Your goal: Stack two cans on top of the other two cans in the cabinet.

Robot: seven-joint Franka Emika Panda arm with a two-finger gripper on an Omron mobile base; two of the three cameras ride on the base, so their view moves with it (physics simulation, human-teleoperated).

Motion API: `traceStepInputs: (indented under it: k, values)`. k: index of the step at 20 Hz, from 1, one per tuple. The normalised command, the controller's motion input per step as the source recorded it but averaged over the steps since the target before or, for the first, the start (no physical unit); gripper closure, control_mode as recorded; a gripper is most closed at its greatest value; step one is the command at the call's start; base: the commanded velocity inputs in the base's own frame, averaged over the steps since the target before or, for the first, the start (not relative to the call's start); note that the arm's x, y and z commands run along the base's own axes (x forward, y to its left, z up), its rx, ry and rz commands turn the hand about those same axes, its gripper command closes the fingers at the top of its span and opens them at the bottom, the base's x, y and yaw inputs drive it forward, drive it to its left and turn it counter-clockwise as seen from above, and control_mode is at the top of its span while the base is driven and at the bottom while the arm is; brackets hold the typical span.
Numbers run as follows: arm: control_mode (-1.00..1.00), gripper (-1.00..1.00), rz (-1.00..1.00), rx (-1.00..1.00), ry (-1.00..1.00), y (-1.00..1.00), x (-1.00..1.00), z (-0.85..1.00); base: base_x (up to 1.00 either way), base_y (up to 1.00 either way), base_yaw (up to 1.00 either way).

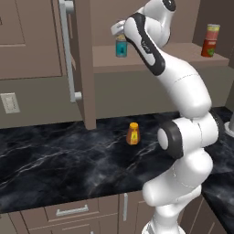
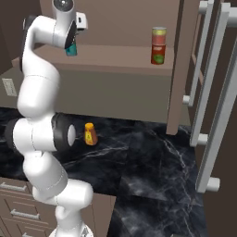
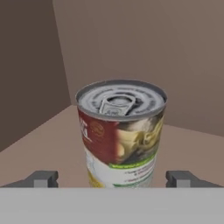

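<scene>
The white-and-red can (image 3: 119,135) with its silvery pull-tab lid stands upright close in front of the hand. My gripper (image 3: 113,178) is open, one fingertip on each side of the can, neither touching it. The can's base is hidden. On the cabinet (image 1: 84,64) shelf the teal-blue can (image 1: 121,47) stands just below my hand, partly covered by the arm in the right base view (image 2: 71,49). At the shelf's right end the red-and-yellow can (image 1: 212,31) sits stacked on the red can (image 1: 209,48) with the green-yellow mark.
The cabinet door (image 1: 73,55) with its long silver handle stands open left of the shelf. A small orange bottle (image 1: 132,134) stands on the black marble counter (image 1: 68,155). Another tall door with bar handles (image 2: 217,92) is at the right.
</scene>
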Motion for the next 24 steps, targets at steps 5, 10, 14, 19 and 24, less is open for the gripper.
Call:
traceStepInputs:
  k: [5,10,14,19,24]
  values:
    - [-1.00,-1.00,0.00,0.00,0.00,0.00,-0.01,-0.04,0.00,0.00,0.00]
    - [-1.00,-1.00,0.00,0.00,0.00,-0.04,-0.06,0.00,0.00,0.00,0.00]
    - [-1.00,-1.00,0.00,0.00,0.00,-0.13,-0.43,-0.04,0.00,0.00,0.00]
    - [-1.00,-1.00,0.00,0.00,-0.01,-0.19,-0.61,-0.16,0.00,0.00,0.00]
    - [-1.00,-1.00,0.00,0.00,-0.01,-0.09,-0.78,-0.20,0.00,0.00,0.00]
